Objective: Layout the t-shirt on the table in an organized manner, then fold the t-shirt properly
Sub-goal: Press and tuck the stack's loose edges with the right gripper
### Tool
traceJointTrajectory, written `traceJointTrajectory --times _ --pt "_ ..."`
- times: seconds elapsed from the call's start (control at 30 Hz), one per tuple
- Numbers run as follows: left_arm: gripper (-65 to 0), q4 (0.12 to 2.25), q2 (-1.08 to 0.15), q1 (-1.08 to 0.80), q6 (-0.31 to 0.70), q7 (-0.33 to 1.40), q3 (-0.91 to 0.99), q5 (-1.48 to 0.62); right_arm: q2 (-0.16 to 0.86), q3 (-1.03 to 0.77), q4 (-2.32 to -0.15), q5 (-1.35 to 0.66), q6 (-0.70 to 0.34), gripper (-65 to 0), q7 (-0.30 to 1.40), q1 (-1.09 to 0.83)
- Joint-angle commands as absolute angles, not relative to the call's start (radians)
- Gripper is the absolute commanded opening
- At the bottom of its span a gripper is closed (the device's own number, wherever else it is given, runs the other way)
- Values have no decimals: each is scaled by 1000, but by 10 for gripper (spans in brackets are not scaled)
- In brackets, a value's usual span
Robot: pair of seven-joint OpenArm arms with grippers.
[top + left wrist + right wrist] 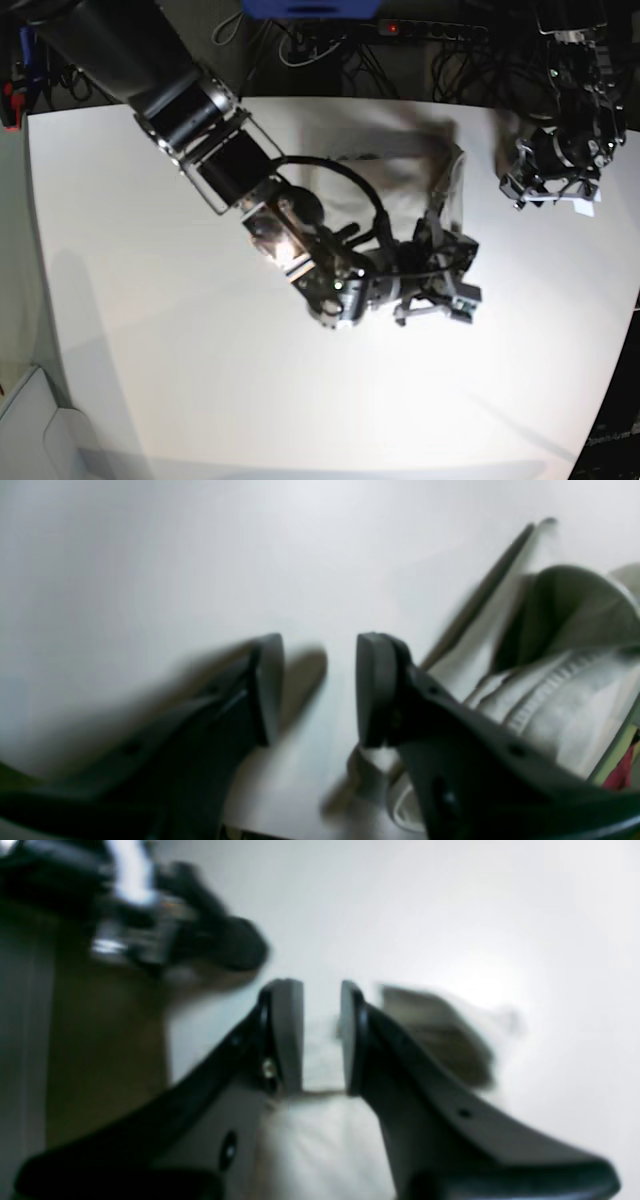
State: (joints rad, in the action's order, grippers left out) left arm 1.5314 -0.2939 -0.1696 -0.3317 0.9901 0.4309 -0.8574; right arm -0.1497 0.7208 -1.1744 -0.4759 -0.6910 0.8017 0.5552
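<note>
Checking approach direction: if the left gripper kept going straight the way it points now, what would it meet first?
Probably bare table; the left gripper is open and empty, the t-shirt off to one side.

— Where is the right arm?
— It reaches in from the far corner on the base view's left, stretched well above the table across the middle, its right gripper (322, 1035) near the centre. Pale cloth shows between the narrowly parted jaws, though blur hides whether they pinch it.
— And the other?
— The left arm hangs at the far edge on the opposite side. Its left gripper (320, 690) has jaws apart, nothing between them.
</note>
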Motion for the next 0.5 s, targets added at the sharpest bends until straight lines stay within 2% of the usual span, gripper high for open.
traceJointTrajectory --times 0.0,0.13,0.3,0.47 --pt "-412 1546 -317 -163 -349 993 440 -888 -153 710 -1227 -496 -698 -535 799 562" --pt "-412 1546 -338 -160 -308 989 440 -889 -70 710 -1307 -496 -698 -535 817 499" --pt "-412 1596 -329 -133 -117 998 435 -891 59 694 -1326 -496 -698 -540 819 453" --pt "-412 1733 -257 -117 62 998 433 -891 166 570 -1326 -498 -698 -540 820 410"
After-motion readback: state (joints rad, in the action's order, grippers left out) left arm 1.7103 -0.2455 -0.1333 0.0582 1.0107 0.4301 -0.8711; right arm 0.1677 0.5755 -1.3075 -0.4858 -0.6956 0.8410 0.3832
